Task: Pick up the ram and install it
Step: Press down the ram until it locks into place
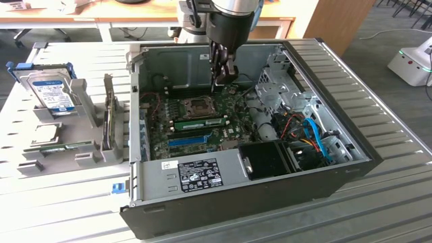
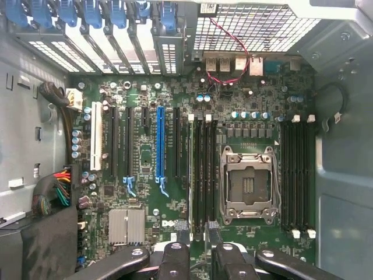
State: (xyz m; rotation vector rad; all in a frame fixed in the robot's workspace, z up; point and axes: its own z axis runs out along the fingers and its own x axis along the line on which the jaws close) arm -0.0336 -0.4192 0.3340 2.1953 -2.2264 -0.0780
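One computer case (image 1: 324, 185), one hard drive (image 1: 54, 93), one pincer (image 2: 199, 254)

Beneath the glossy black tool (image 1: 221, 83) a matt green motherboard (image 2: 157, 204) is seen — bounded by a dull grey sheet-metal case (image 1: 189, 61).

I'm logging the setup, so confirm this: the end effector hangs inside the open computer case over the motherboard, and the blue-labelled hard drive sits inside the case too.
Not quite. In the exterior view the hard drive stands in a grey holder outside the computer case, on that view's left. The end effector does hang inside the case over the motherboard.
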